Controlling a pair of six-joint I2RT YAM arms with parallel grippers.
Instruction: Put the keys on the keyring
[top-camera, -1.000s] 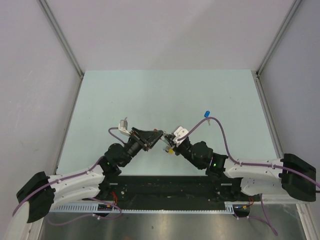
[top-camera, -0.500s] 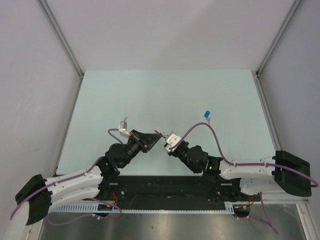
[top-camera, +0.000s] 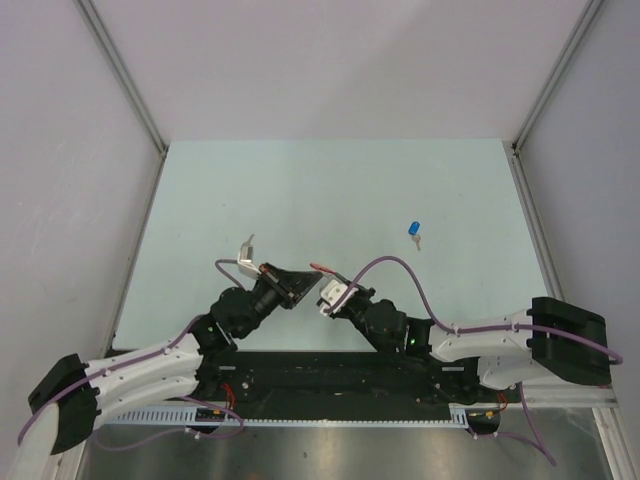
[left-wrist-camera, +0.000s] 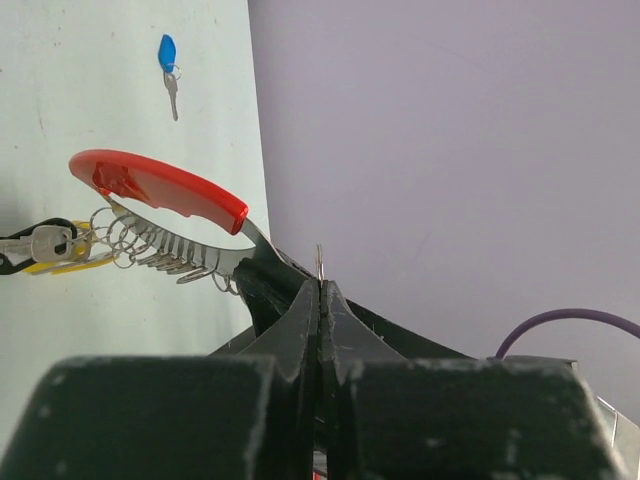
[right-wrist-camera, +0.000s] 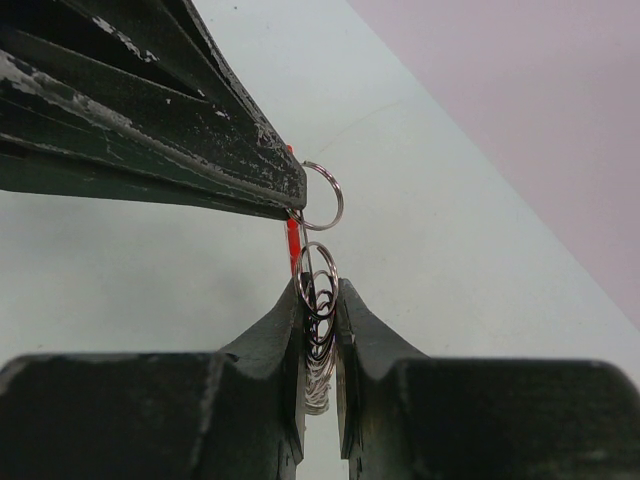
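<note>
The keyring hangs between my two grippers just in front of the arm bases, its curved red piece (top-camera: 322, 268) showing from above. In the left wrist view its red piece (left-wrist-camera: 160, 185), a row of wire rings (left-wrist-camera: 165, 258) and yellow-capped keys (left-wrist-camera: 50, 250) show. My left gripper (left-wrist-camera: 320, 285) is shut on a thin metal ring at the keyring's end (right-wrist-camera: 321, 196). My right gripper (right-wrist-camera: 320, 292) is closed around several of its rings (right-wrist-camera: 318, 275). The blue-capped key (top-camera: 414, 232) lies alone on the table, also in the left wrist view (left-wrist-camera: 168, 58). The green key's blade shows beside the left gripper's camera mount.
The pale green table (top-camera: 330, 190) is bounded by grey walls with metal corner posts (top-camera: 120, 75). A purple cable (top-camera: 400, 270) loops above the right arm. A black rail (top-camera: 330, 375) runs along the near edge between the arm bases.
Both grippers have sunk a little, still joined at the keyring. The right arm's cable has moved off the blue key, which now lies in plain view.
</note>
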